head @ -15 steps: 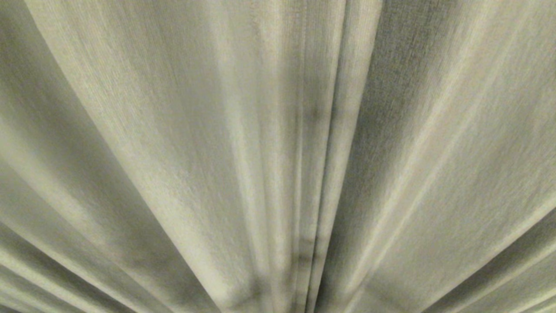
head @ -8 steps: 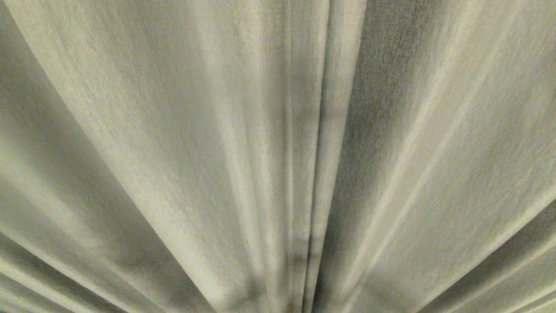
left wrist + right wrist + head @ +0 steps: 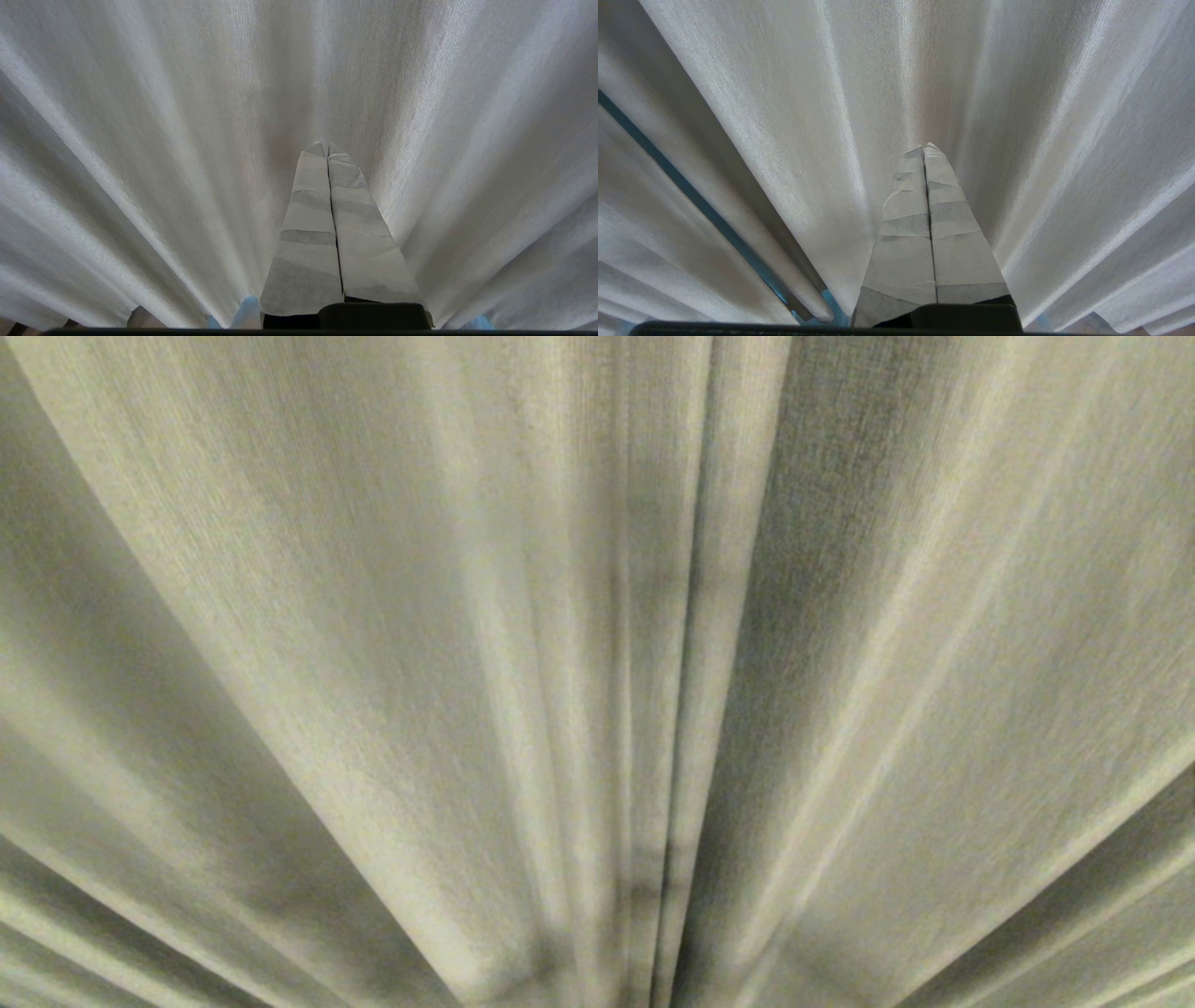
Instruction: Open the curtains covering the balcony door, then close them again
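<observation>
The thick beige-grey woven pleated curtains are filling the whole head view, hanging drawn shut in deep vertical folds. A dark seam where two leading edges are meeting is running down just right of the picture's middle. No balcony door is showing behind them. The fabric looks soft and fairly heavy; it should be giving and bunching under a push, not sliding stiffly, so a pinch on a leading hem looks like the surest hold.

The left end effector, its tape-wrapped fingers pressed together and holding nothing, is pointing into a fold in the middle of the left wrist view, close to the cloth. The right end effector is likewise closed and empty, close to another fold; a thin dark-blue gap is opening between pleats at that picture's left. Open room is slight: cloth is crowding every frame.
</observation>
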